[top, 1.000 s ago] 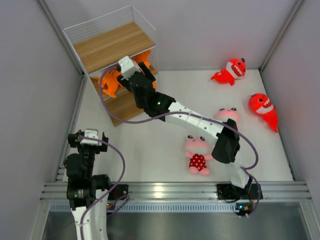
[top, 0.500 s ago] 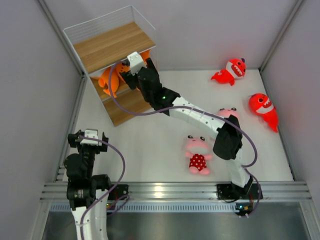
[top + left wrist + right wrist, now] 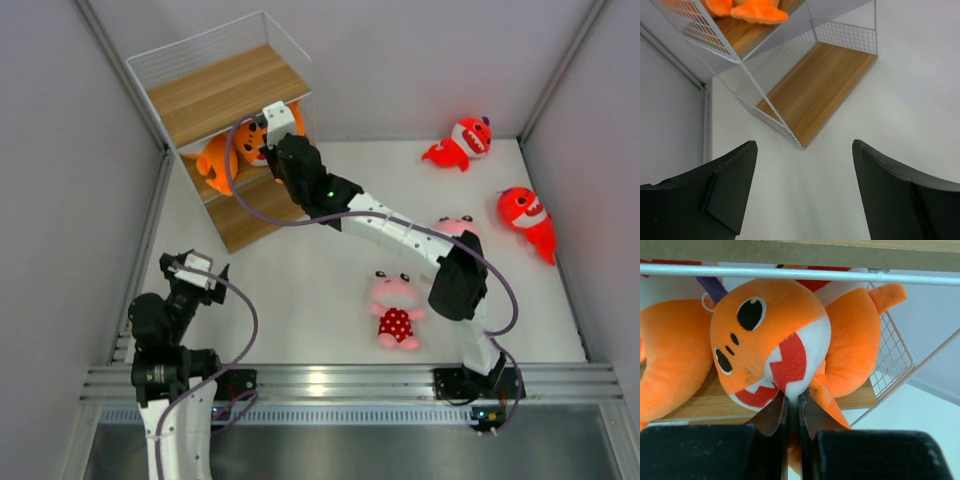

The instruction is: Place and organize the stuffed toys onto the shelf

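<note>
The shelf (image 3: 225, 90) stands at the far left. Three orange sharks (image 3: 213, 158) lie on its middle board. My right gripper (image 3: 265, 138) reaches in there. In the right wrist view it (image 3: 792, 396) is shut, its tips pressed against the white mouth of an orange shark (image 3: 765, 335), with a fin draped over one finger. My left gripper (image 3: 192, 270) hovers near the front left; it (image 3: 805, 150) is open over bare table, facing the shelf's bottom board (image 3: 825, 85). Two red sharks (image 3: 462, 140) (image 3: 527, 215) and two pink animals (image 3: 396, 308) (image 3: 455, 228) lie on the table.
Grey walls close in the table on the left, back and right. The right arm (image 3: 390, 230) stretches diagonally across the middle, partly covering one pink animal. A metal rail (image 3: 330, 380) runs along the near edge.
The right gripper stayed at the middle tier and its jaws closed. The orange shark still sits on the board. The left gripper swung a little to the right.
</note>
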Robot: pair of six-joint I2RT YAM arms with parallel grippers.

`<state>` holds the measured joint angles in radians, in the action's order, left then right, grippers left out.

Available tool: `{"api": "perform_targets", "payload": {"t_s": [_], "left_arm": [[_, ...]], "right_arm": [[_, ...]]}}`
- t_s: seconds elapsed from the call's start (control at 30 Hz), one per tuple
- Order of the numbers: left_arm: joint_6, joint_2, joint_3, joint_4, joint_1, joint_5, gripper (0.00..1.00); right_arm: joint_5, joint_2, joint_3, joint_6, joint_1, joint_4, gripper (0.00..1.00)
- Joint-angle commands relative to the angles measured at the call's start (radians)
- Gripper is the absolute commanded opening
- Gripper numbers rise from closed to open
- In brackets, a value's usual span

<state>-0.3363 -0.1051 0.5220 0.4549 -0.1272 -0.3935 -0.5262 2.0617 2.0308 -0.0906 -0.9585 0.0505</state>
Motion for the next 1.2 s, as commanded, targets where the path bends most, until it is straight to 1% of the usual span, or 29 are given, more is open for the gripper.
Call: {"api": "perform_targets", "payload": {"t_s": [0.0, 0.03, 0.13, 0.17, 0.2, 0.23, 0.3, 0.33, 0.37, 0.4, 0.5, 0.57, 0.6, 0.63, 0.77, 0.87, 0.97, 1.03, 1.17], "left_arm": [[0.075, -0.222, 0.07, -0.114, 0.001, -0.012, 0.82], [0.068, -0.27, 0.09, -0.113, 0.001, -0.007, 0.81], [0.092, -0.437, 0.173, -0.116, 0.001, -0.146, 0.81], [0.092, -0.462, 0.19, -0.117, 0.004, -0.233, 0.82], [0.092, -0.488, 0.229, -0.117, 0.018, -0.261, 0.84], [0.098, -0.539, 0.251, -0.117, 0.032, -0.268, 0.84], [0.074, -0.579, 0.298, -0.117, 0.075, -0.272, 0.86], [0.019, -0.599, 0.308, -0.119, 0.087, -0.286, 0.87], [0.002, -0.611, 0.315, -0.127, 0.103, -0.303, 0.88], [0.0, -0.619, 0.319, -0.139, 0.145, -0.295, 0.91], [0.02, -0.679, 0.348, -0.151, 0.239, -0.269, 0.94], [-0.003, -0.721, 0.369, -0.153, 0.267, -0.286, 0.96], [-0.022, -0.74, 0.377, -0.162, 0.282, -0.313, 0.97], [-0.009, -0.755, 0.381, -0.177, 0.29, -0.312, 0.99], [0.006, -0.85, 0.44, -0.232, 0.304, -0.321, 0.99], [0.017, -0.881, 0.469, -0.243, 0.31, -0.285, 0.99], [-0.003, -0.921, 0.483, -0.249, 0.311, -0.22, 0.99], [-0.048, -0.956, 0.507, -0.255, 0.313, -0.217, 0.99], [-0.064, -0.996, 0.529, -0.259, 0.316, -0.225, 0.99]], "right_arm": [[0.032, -0.086, 0.014, 0.138, 0.009, 0.031, 0.0], [0.041, -0.09, 0.014, 0.156, 0.013, 0.02, 0.0], [0.083, -0.103, 0.019, 0.254, 0.021, 0.011, 0.0], [0.1, -0.104, 0.023, 0.282, 0.026, 0.015, 0.0], [0.126, -0.11, 0.026, 0.34, 0.035, 0.023, 0.0], [0.138, -0.115, 0.026, 0.362, 0.04, 0.028, 0.0], [0.167, -0.129, 0.011, 0.42, 0.046, 0.028, 0.0], [0.182, -0.135, -0.006, 0.442, 0.049, 0.028, 0.0], [0.207, -0.144, -0.018, 0.497, 0.05, 0.028, 0.0], [0.213, -0.149, -0.032, 0.521, 0.052, 0.025, 0.0], [0.212, -0.164, -0.102, 0.627, 0.056, -0.004, 0.0], [0.219, -0.175, -0.135, 0.699, 0.063, -0.041, 0.0], [0.219, -0.175, -0.141, 0.71, 0.064, -0.081, 0.0], [0.219, -0.173, -0.135, 0.726, 0.063, -0.08, 0.0], [0.221, -0.163, -0.112, 0.767, 0.06, -0.067, 0.0], [0.203, -0.184, -0.135, 0.796, 0.06, -0.069, 0.0], [0.164, -0.222, -0.19, 0.822, 0.056, -0.1, 0.0], [0.154, -0.235, -0.225, 0.833, 0.049, -0.119, 0.0], [0.169, -0.247, -0.242, 0.851, 0.046, -0.121, 0.0]]}}
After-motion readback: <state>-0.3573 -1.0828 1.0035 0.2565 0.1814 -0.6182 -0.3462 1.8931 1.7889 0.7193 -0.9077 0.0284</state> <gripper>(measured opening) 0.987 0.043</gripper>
